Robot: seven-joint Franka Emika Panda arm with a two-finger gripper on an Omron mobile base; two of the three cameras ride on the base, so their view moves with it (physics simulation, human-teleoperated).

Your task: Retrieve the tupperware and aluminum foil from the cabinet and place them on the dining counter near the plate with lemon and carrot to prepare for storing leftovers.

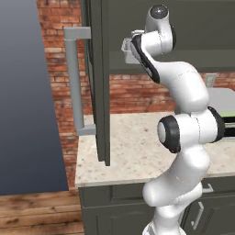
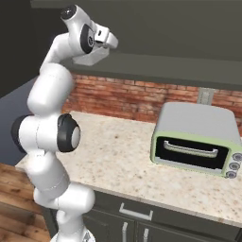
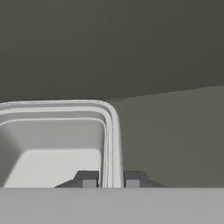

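One white robot arm (image 1: 183, 137) rising before the counter, one gripper (image 3: 110, 180) reaching into one dark cabinet (image 1: 98, 69), one pale tupperware (image 3: 57, 140) sitting inside, one toaster oven (image 2: 196, 139) standing on one speckled counter (image 2: 123, 156), one long grey door handle (image 1: 75, 82) hanging.

arm (image 1: 183, 133): glossy white rounded links | joints: dark round caps
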